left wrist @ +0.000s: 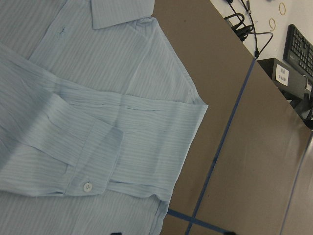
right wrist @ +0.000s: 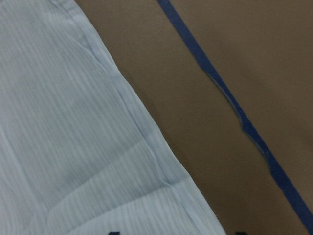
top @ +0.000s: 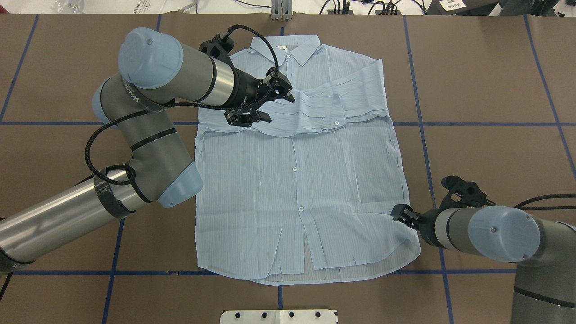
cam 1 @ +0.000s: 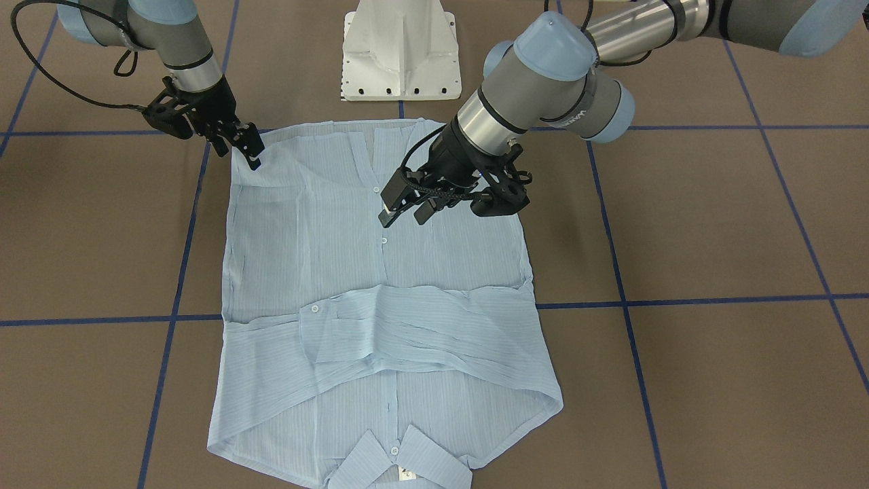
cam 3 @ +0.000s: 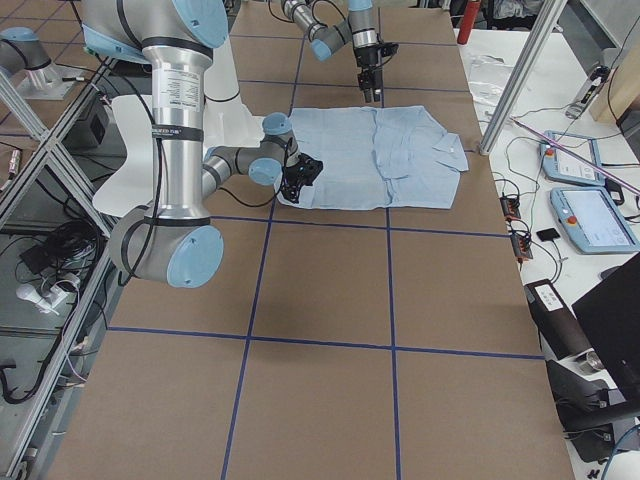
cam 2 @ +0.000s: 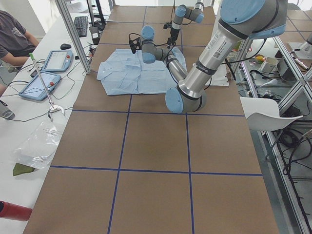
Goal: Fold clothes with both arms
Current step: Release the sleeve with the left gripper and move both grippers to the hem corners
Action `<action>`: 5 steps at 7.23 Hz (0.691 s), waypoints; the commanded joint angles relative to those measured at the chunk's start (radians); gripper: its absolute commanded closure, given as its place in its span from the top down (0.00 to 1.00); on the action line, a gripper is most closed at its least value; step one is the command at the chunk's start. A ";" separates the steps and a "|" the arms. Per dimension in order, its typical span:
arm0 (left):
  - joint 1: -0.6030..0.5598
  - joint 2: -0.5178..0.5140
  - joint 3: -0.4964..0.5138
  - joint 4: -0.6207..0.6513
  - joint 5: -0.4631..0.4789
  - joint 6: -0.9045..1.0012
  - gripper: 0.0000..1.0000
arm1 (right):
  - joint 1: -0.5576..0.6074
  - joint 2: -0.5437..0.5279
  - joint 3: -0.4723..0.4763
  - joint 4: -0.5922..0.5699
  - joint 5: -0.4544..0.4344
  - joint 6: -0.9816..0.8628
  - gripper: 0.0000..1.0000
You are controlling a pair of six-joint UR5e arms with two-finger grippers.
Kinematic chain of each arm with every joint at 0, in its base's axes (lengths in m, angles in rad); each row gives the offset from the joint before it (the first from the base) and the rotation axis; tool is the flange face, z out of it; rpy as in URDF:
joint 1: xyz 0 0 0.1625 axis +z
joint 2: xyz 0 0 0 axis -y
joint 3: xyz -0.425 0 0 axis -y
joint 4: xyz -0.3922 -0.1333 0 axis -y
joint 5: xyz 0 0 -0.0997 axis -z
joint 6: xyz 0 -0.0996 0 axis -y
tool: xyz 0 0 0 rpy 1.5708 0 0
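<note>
The pale-blue striped shirt (top: 297, 180) lies flat, front up and buttoned, on the brown table. Its collar (top: 285, 47) is at the far edge, and both sleeves (cam 1: 407, 319) are folded across the chest. My left gripper (cam 1: 404, 216) hovers open above the shirt's upper left part, near the folded sleeve (left wrist: 93, 161), holding nothing. My right gripper (cam 1: 239, 155) is open and low at the shirt's right side edge near the hem (right wrist: 146, 142). In the right wrist view the cloth edge lies between the wide-apart fingertips.
The white pedestal base (cam 1: 400, 51) stands just behind the hem. Blue tape lines (top: 420, 126) grid the table. In the exterior left view, a person (cam 2: 14, 39), tablets (cam 2: 56, 61) and cables sit at a side table beyond the collar end.
</note>
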 commanded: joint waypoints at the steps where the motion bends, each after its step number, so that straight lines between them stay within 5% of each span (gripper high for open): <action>1: 0.003 0.004 -0.011 -0.001 0.021 0.001 0.74 | -0.025 -0.029 0.003 -0.001 -0.005 0.023 0.76; 4: 0.003 0.007 -0.013 -0.001 0.022 0.002 0.74 | -0.039 -0.026 0.003 -0.001 0.004 0.033 0.68; 5: 0.001 0.007 -0.013 -0.001 0.022 0.002 0.74 | -0.040 -0.026 0.005 -0.001 0.007 0.046 0.46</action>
